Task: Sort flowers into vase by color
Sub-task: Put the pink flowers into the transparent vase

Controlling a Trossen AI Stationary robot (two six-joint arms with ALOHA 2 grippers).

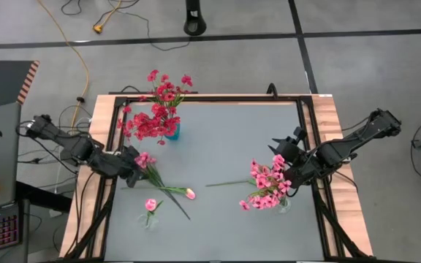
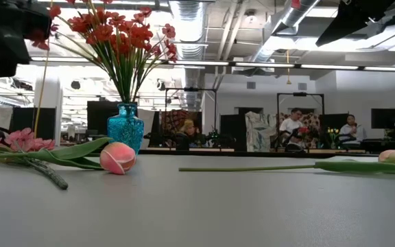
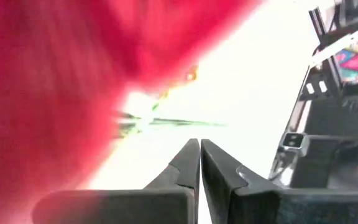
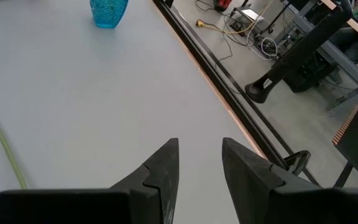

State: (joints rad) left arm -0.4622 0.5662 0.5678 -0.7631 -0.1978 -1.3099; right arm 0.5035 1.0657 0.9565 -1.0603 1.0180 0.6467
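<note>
Left gripper (image 1: 136,165) sits at the table's left side, jaws pinched together over a pink sprig (image 1: 145,159); whether it grips the stem, can't tell. Right gripper (image 4: 199,163) hangs half-open, empty. Red flowers (image 1: 159,109) stand in the blue vase (image 2: 125,127); tulip bud (image 2: 118,158) lies on the table (image 1: 225,139).

Was a grey table (image 1: 225,146) with a wooden border. Carried a blue vase (image 1: 172,132) of red flowers (image 1: 156,113) near the far edge, a clear vase (image 1: 283,205) of pink flowers (image 1: 267,186) at right, a small clear vase (image 1: 149,219) with one pink bloom near the front, plus loose sprigs: a tulip bud (image 1: 189,193), a pink cluster (image 1: 145,159), a bare-looking green stem (image 1: 229,183).
</note>
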